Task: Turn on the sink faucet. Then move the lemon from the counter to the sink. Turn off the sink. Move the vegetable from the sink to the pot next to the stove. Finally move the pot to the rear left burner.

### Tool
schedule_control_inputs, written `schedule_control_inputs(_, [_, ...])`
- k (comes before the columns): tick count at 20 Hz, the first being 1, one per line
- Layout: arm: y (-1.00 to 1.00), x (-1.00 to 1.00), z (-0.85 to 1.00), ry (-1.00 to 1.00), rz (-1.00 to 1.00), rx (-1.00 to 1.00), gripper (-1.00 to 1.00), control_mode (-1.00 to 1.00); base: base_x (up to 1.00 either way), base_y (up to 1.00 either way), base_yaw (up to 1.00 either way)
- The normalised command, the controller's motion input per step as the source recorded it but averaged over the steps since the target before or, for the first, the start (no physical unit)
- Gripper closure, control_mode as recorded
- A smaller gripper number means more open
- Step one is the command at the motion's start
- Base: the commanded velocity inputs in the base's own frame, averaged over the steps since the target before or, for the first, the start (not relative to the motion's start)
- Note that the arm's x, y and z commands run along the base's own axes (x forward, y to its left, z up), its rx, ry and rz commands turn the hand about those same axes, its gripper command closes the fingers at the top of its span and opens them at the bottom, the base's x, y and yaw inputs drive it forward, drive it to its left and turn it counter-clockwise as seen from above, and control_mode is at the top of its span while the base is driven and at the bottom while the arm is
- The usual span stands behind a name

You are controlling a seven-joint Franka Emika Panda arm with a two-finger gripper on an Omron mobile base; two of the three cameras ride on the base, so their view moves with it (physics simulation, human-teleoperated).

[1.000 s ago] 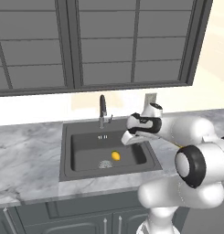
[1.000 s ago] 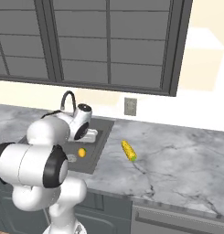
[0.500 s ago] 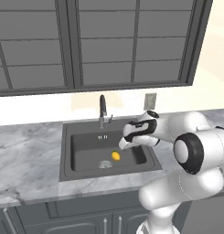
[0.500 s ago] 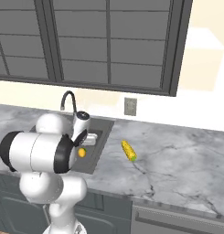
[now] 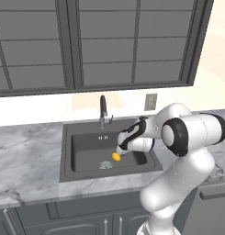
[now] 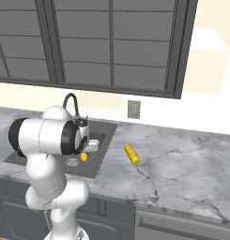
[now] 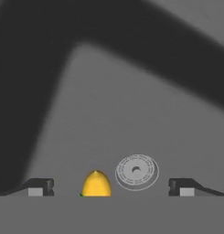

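Observation:
The yellow lemon (image 5: 115,156) lies on the floor of the dark sink (image 5: 95,175), just beside the round metal drain (image 5: 105,165). My gripper (image 5: 120,150) reaches down into the basin from the right and stands open right over the lemon. In the hand view the lemon (image 7: 96,184) sits between the two spread fingertips (image 7: 38,187), closer to the left one, with the drain (image 7: 136,172) just beyond it. Nothing is gripped. The dark gooseneck faucet (image 5: 103,108) rises behind the basin. From the right base view the lemon (image 6: 84,156) shows beside my arm.
A yellow corn cob (image 6: 132,154) lies on the marble counter (image 6: 182,168) to the right of the sink (image 6: 105,144). Dark wall cabinets (image 5: 109,41) hang above. A wall outlet (image 5: 150,101) sits behind the counter.
My hand has come down from beside the faucet into the basin and now hovers over the lemon. The jaws stayed open and the lemon has not moved.

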Motion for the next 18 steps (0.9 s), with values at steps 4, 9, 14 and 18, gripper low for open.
schedule_control_inputs(4, [0.19,0.35,-0.27,0.00,0.00,-0.02,-1.00,-1.00,0.00,0.00,0.00])
schedule_control_inputs(9, [0.15,0.34,-0.16,0.00,0.00,0.00,-1.00,-1.00,0.00,0.00,0.00])
schedule_control_inputs(14, [0.09,0.28,-0.28,0.00,0.00,-0.01,-1.00,-1.00,0.00,0.00,0.00])
schedule_control_inputs(18, [0.07,0.28,-0.37,0.00,0.00,-0.02,-1.00,-1.00,0.00,0.00,0.00])
